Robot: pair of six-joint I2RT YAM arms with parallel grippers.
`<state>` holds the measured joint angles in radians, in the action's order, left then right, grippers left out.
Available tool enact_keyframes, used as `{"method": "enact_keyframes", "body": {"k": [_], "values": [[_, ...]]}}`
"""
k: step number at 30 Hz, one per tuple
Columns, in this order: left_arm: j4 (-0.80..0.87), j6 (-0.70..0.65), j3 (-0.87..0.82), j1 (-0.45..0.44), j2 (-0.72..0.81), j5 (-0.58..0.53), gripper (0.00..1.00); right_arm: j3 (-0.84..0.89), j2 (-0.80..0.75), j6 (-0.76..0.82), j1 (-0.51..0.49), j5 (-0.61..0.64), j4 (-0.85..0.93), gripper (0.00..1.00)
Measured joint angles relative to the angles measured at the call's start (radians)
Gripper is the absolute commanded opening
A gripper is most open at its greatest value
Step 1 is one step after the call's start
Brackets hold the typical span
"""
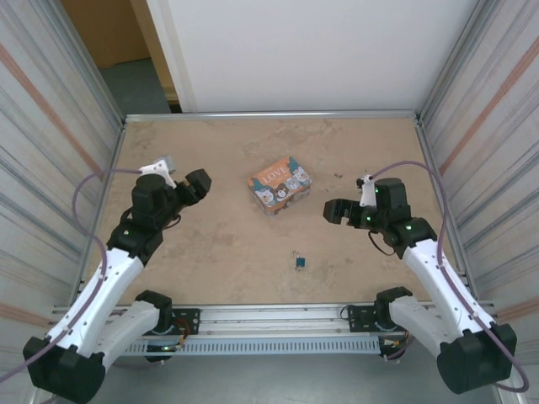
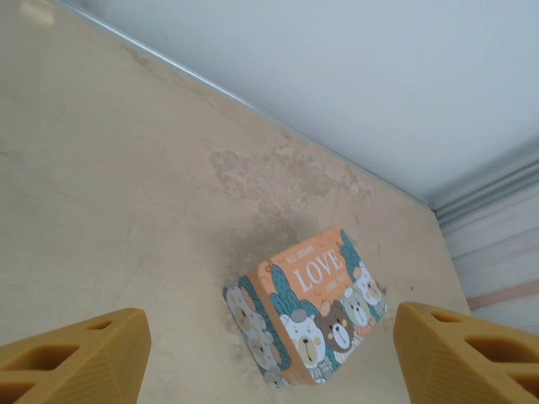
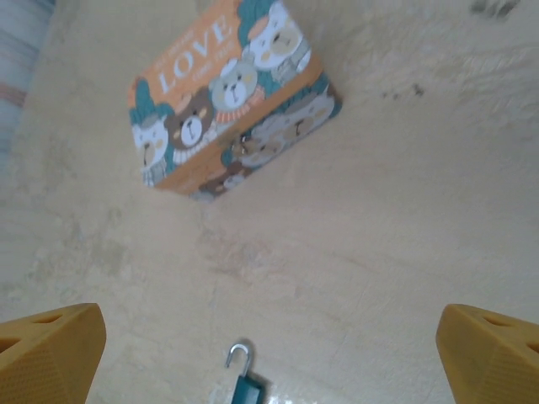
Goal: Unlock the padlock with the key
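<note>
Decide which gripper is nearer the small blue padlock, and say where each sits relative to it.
Right. The right gripper hovers just beyond and to the right of the padlock; the left gripper is farther off, beyond and well to its left.

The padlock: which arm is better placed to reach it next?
Right, probably: the open right gripper is nearer the padlock, which lies between its fingers in the right wrist view. The left gripper faces the tin box.

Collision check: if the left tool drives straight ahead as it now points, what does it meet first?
Probably the LOVE tin, centred ahead of the left tool in its wrist view; depth is unclear, so it could graze the table first.
</note>
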<state>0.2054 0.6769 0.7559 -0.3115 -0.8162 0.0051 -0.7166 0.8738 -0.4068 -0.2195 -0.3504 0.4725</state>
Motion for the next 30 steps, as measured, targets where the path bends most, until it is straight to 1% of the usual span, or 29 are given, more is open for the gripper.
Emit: {"method": "enact_keyframes", "body": {"k": [5, 8, 12, 17, 18, 19, 24, 27, 30], "values": [[0.057, -0.006, -0.012, 0.057, 0.098, -0.016, 0.81, 0.002, -0.056, -0.002, 0.108, -0.041, -0.043, 0.99], [0.103, -0.024, -0.014, 0.087, 0.152, -0.033, 0.85, 0.015, -0.095, 0.002, 0.164, -0.027, -0.069, 0.99], [0.165, -0.061, -0.014, 0.123, 0.217, -0.064, 0.9, 0.048, -0.145, 0.047, 0.211, 0.045, -0.099, 0.99], [0.22, -0.114, -0.016, 0.136, 0.276, -0.127, 0.92, 0.119, -0.203, 0.116, 0.231, 0.134, -0.169, 0.99], [0.221, -0.125, -0.02, 0.136, 0.291, -0.142, 0.96, 0.137, -0.215, 0.124, 0.233, 0.162, -0.19, 0.99], [0.22, -0.138, -0.026, 0.136, 0.304, -0.156, 0.98, 0.156, -0.224, 0.127, 0.235, 0.192, -0.207, 0.99], [0.193, -0.209, -0.096, 0.136, 0.358, -0.223, 0.99, 0.253, -0.236, 0.127, 0.253, 0.352, -0.298, 0.99], [0.169, -0.258, -0.138, 0.136, 0.361, -0.254, 0.99, 0.297, -0.214, 0.127, 0.27, 0.401, -0.364, 0.99], [0.122, -0.317, -0.18, 0.136, 0.356, -0.268, 0.99, 0.331, -0.17, 0.127, 0.3, 0.414, -0.439, 0.99]]}}
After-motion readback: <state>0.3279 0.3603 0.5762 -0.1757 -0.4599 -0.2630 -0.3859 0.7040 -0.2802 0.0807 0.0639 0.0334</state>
